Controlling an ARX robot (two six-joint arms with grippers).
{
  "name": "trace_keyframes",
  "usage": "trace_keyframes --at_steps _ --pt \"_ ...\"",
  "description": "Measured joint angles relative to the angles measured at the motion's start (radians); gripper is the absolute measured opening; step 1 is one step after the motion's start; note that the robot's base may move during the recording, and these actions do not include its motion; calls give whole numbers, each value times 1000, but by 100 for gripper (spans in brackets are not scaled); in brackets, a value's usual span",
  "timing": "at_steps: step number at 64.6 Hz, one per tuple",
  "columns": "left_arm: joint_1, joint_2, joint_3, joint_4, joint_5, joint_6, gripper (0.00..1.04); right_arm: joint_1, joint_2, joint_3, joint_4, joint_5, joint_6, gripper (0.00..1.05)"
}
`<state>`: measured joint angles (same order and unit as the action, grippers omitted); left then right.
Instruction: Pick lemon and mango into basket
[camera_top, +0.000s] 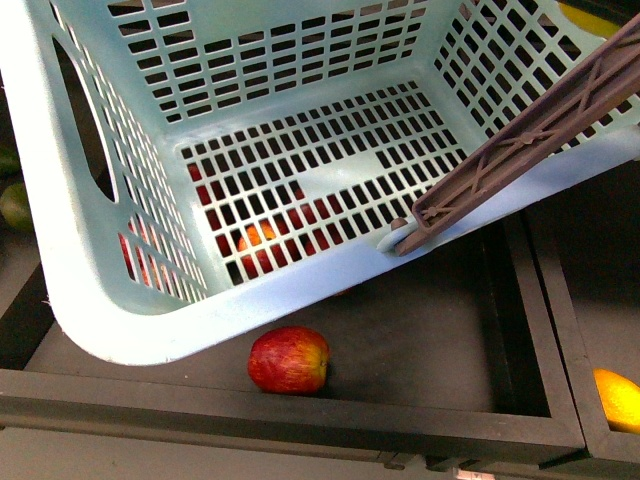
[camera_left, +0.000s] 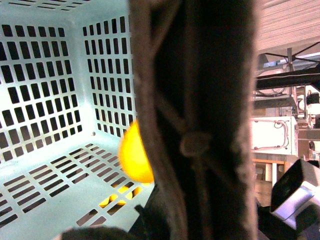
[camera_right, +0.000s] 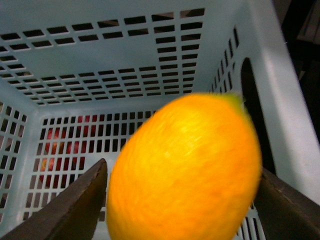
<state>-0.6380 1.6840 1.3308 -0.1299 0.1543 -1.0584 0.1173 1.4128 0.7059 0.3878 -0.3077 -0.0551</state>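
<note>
1. While its two dark fingers (camera_right: 75, 205) press on opposite sides of the lemon (camera_right: 185, 170), the right gripper (camera_right: 182, 171) pinches the fruit over the open basket (camera_top: 300, 300), whose slotted floor shows beyond it.
2. Held so, the lemon hangs above the basket's inside and is not yet resting on the floor. Letting go looks like the step in hand.
3. Across the left wrist view, the brown handle (camera_left: 195, 125) fills the frame. The left gripper's fingers do not show clearly, so I cannot tell whether they clamp it. The basket sits tilted over a dark bin (camera_top: 430, 340), probably to offer its mouth to the right arm.
4. Further out, a red apple (camera_top: 289, 360) lies in the bin below the basket's near rim, and an orange fruit (camera_top: 620, 400) lies well apart. I cannot pick out a mango with certainty.
</note>
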Motion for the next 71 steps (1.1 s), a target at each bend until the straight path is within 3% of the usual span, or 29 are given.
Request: trace_keyframes --at_steps 13,16,20,26,35,46,71 --pt "0 0 -3 0 -2 1 5 -100 -110 -42 18 82 58 96" --pt "2 0 -3 0 -2 2 5 -112 -124 -74 108 169 59 91" --pt "1 0 -2 0 -6 3 5 -118 -145 -145 270 279 59 80" --pt "0 0 -2 0 -3 7 5 -119 -187 -247 376 304 58 65" --pt "0 0 -2 0 0 4 5 -118 -300 -399 409 304 58 30" --pt "0 0 -3 0 0 3 5 -119 -389 -486 406 306 58 2" --pt "0 0 -3 0 0 4 5 -119 -620 -617 305 306 57 3"
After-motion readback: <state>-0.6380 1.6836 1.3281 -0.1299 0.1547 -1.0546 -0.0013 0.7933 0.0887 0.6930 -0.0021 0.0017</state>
